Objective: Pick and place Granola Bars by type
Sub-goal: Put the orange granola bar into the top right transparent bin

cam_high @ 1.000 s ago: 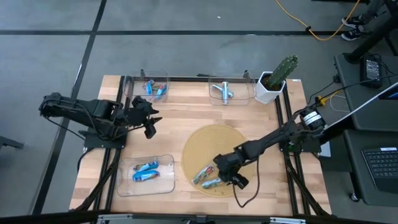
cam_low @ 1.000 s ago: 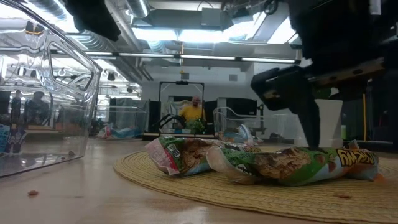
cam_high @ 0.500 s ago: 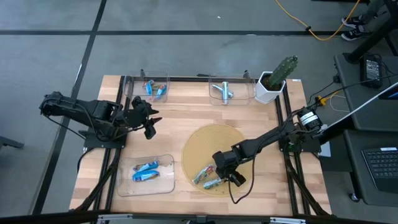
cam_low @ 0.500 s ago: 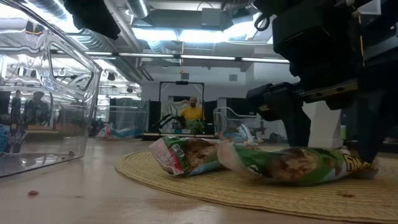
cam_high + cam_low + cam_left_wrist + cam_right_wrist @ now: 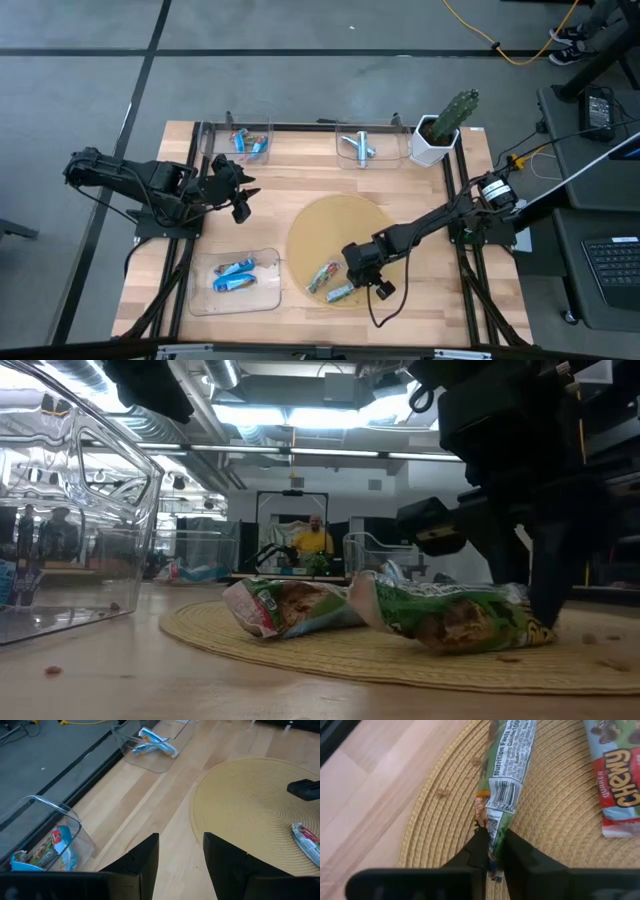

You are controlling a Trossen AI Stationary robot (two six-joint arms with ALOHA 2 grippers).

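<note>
Over on the left, the left gripper [image 5: 241, 203] hangs idle above the bare wooden counter [image 5: 300, 190], its jaws parted with nothing between them, well away from the work. Just left of the right gripper [image 5: 352, 285], on the near part of the round woven straw mat [image 5: 335, 225], lie two green foil-wrapped granola bars [image 5: 322, 277] close together. The right arm is plainly the nearer one. Its jaws have pinched shut on the end of one green bar [image 5: 506, 785], whose long axis runs straight out ahead of the fingers [image 5: 479, 847]; the other bar [image 5: 615, 775] lies beside it on the mat. A second ago those jaws stood wide over the pair; since then the gripper has edged left and the mat has slid left with it.
</note>
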